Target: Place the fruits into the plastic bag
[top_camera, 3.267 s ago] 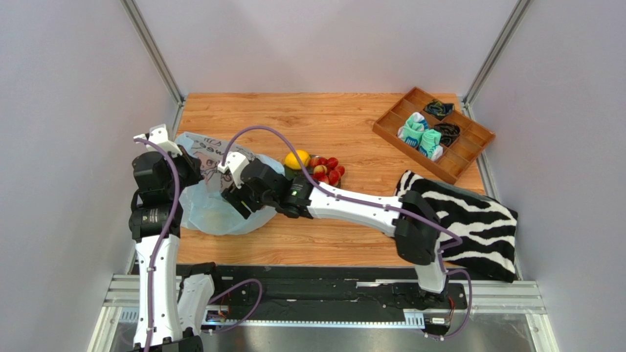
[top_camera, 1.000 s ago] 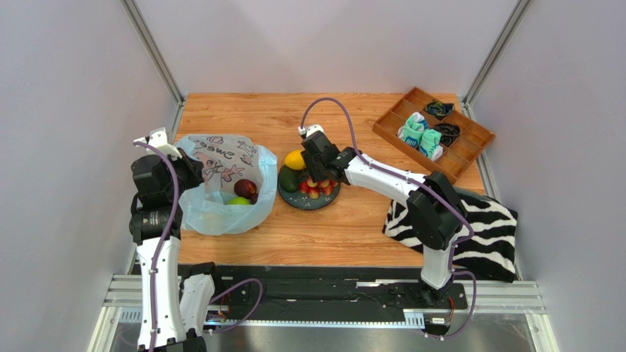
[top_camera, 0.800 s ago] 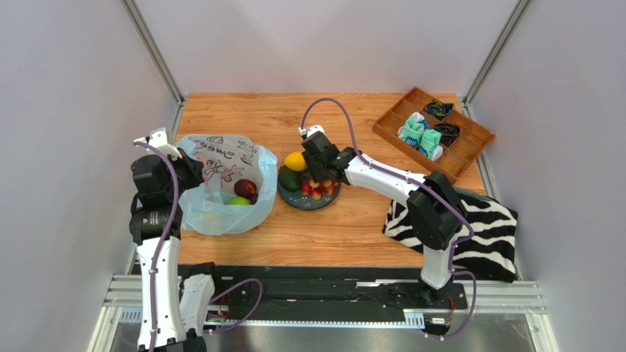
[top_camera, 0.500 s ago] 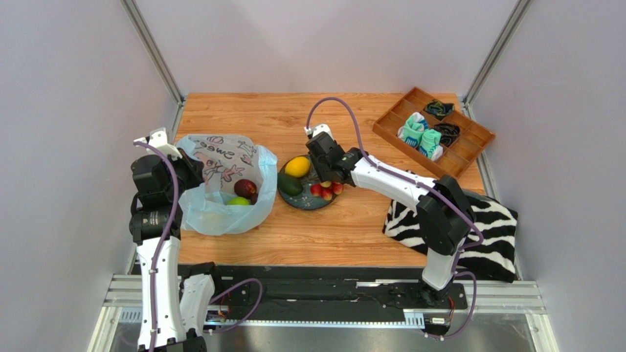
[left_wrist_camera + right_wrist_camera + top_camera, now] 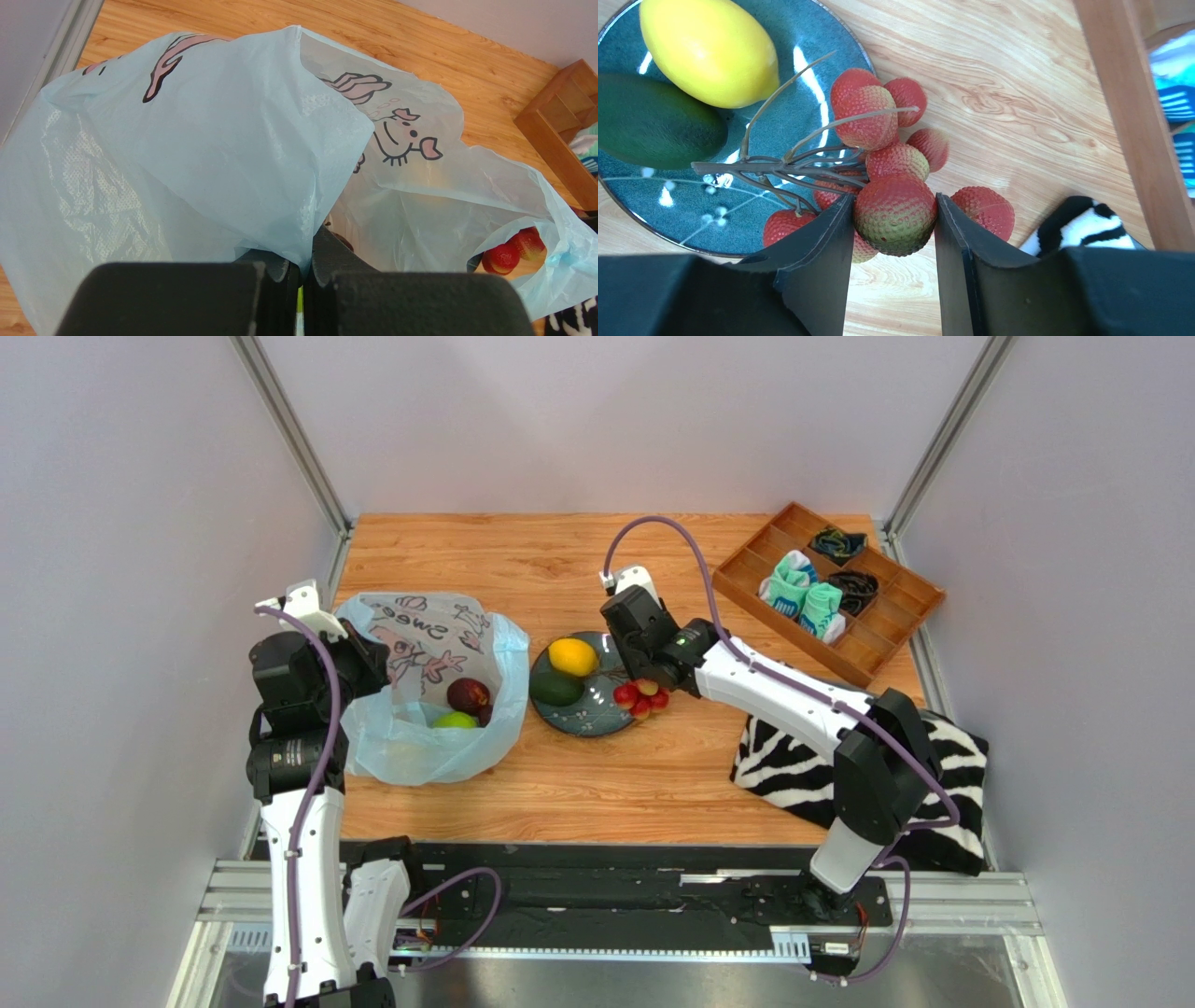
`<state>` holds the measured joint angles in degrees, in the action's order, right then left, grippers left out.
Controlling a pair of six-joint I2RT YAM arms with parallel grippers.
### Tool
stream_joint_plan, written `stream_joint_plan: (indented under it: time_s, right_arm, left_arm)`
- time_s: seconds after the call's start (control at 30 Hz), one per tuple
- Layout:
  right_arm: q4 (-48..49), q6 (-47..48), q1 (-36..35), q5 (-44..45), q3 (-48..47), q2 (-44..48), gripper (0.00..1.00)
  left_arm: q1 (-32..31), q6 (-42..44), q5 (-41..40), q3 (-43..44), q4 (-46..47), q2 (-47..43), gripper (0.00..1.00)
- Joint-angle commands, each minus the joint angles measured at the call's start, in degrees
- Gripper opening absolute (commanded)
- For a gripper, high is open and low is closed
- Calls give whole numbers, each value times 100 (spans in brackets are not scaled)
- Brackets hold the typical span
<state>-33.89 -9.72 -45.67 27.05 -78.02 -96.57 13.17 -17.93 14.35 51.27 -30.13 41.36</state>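
On the counter, holding the plastic bag with left jaws shut on its rim (apple already inside). Gone from bag to plate since, clamping a red fruit of the bunch between right jaws: next load for bagging.

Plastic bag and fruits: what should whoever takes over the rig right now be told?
The left gripper is shut on the plastic bag at its rim, holding the mouth open.
The right gripper is shut on one fruit of the red fruit cluster, at the right rim of the plate.
Done: the dark red-purple fruit and green apple lie in the bag.
Left: bag the cluster, then the lemon and dark green fruit from the plate.
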Motion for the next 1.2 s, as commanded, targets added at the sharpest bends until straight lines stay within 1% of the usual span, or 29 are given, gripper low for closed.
stream_joint_plan:
  time_s: [0.0,0.17,0.27,0.37,0.43,0.53,0.63,0.67,0.77,0.9,0.97,1.1,1.17]
  right_arm:
    - [-91,-92,-12,354,-73,604,7]
    - [-179,13,-231,547,-135,1253,5]
    - [-162,84,-477,521,-240,1587,0]
    - [-57,232,-881,547,-486,1799,0]
    - [75,347,-1303,617,-687,2002,0]
    - [373,505,-1822,434,-925,2213,0]
    - [865,383,-2042,-408,-1075,2327,0]
    - [1206,330,-2060,-1046,-1084,2327,0]
    - [1708,163,-2095,-2007,-1180,2144,0]
    - [1903,40,-2113,-2625,-1767,1538,0]
    - [1921,-65,-2113,-3089,-2014,1248,0]
    - [2000,-258,-2121,-3469,-2516,423,0]
    - [2009,-355,-2121,-3592,-2806,167,0]
  left_arm:
    - [37,-79,77,-46,218,-32,0]
    - [45,-79,94,-38,244,-41,0]
    - [37,-79,77,-38,227,-50,0]
    - [37,-79,68,-38,236,-58,0]
    - [45,-87,86,-46,244,-58,0]
    - [45,-96,112,-46,253,-67,0]
    - [54,-105,129,-55,271,-76,0]
    - [54,-114,147,-55,279,-85,0]
    - [63,-131,191,-73,288,-67,0]
    - [72,-123,200,-73,288,-58,0]
    - [81,-123,191,-82,297,-58,0]
    - [89,-123,200,-82,297,-58,0]
    - [98,-131,209,-82,306,-58,0]
